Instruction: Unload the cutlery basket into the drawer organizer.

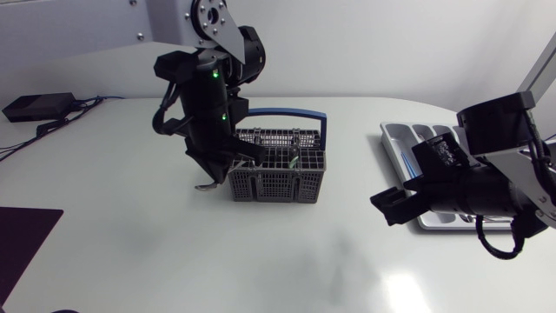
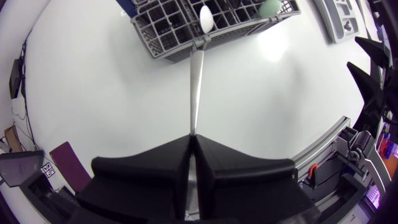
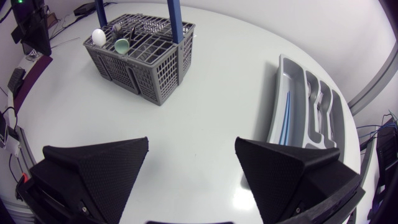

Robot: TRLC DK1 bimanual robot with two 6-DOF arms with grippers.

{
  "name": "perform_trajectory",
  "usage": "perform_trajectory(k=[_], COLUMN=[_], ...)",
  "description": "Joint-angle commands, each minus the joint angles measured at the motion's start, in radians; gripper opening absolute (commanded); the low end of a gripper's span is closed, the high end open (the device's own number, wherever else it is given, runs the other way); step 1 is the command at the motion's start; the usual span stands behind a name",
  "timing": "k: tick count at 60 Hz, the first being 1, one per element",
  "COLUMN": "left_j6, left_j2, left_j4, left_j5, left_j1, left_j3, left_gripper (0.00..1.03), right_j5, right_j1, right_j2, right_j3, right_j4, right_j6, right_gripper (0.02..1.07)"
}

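Spoon (image 2: 198,74): long and silver-handled with a silver head, its handle ran straight ahead of the fingers that held it.
Left gripper (image 2: 193,135): its black wedge fingers were pressed together, pinching the spoon part-way along its length.
Spoon head: it stuck out on the side of the fingers away from the grey mesh plastic cutlery basket (image 1: 278,181), over bare table.
Basket: it stood upright mid-way across the white table (image 1: 130,252) with its blue arched handle (image 1: 287,113) raised. A green-headed utensil (image 3: 121,44) stood just beside a white one.
Right gripper (image 3: 191,142): its fingers were spread wide, hanging over bare table between basket and tray.
Drawer organizer (image 3: 283,87): this long grey plastic tray lay well apart from the basket, on the right arm's side. A thin blue piece lay in one long compartment and pale cutlery in the next.
Writing: any print on basket or tray was too small to read. Two green lights (image 1: 215,76) glowed on the left arm.
Hidden: from above, the right arm covered the organizer's near end. The kind of pale cutlery was hard to make out. The left wrist view cut off the basket's far compartments.
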Motion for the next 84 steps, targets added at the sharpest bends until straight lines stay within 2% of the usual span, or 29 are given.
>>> perform_trajectory(k=[1, 9, 27, 37, 41, 50, 59, 64, 75, 84], left_j6=[0.006, 0.007, 0.061, 0.125, 0.151, 0.203, 0.242, 0.263, 0.286, 0.288], left_j2=[-0.059, -0.137, -0.285, -0.285, -0.276, -0.253, -0.22, -0.19, -0.142, -0.111], left_j4=[0.008, 0.061, 0.358, 0.439, 0.445, 0.445, 0.442, 0.417, 0.376, 0.347], left_j5=[0.007, 0.02, 0.109, 0.126, 0.138, 0.221, 0.342, 0.352, 0.367, 0.37], left_j1=[-0.019, -0.046, -0.118, -0.182, -0.216, -0.251, -0.25, -0.253, -0.273, -0.285], left_j3=[-0.052, -0.108, -0.311, -0.363, -0.363, -0.351, -0.338, -0.322, -0.279, -0.243], left_gripper=[0.04, 0.04, 0.04, 0.04, 0.04, 0.04, 0.04, 0.04, 0.04, 0.04], right_j5=[-0.003, -0.02, -0.077, -0.078, -0.066, -0.049, 0.106, 0.19, 0.246, 0.345], right_j1=[0.006, 0.021, 0.097, 0.218, 0.233, 0.29, 0.446, 0.531, 0.578, 0.678], right_j2=[-0.024, -0.093, -0.283, -0.367, -0.406, -0.458, -0.518, -0.519, -0.461, -0.378], right_j3=[-0.031, -0.037, -0.054, -0.083, -0.097, -0.109, -0.165, -0.186, -0.204, -0.203], right_j4=[-0.004, 0.002, -0.021, -0.037, -0.04, -0.087, -0.06, -0.037, 0.015, 0.06], right_j6=[-0.031, -0.074, -0.126, -0.296, -0.365, -0.445, -0.526, -0.554, -0.626, -0.672], right_gripper=[1.02, 1.02, 1.02, 1.02, 1.02, 1.02, 1.02, 1.02, 1.0, 0.94])
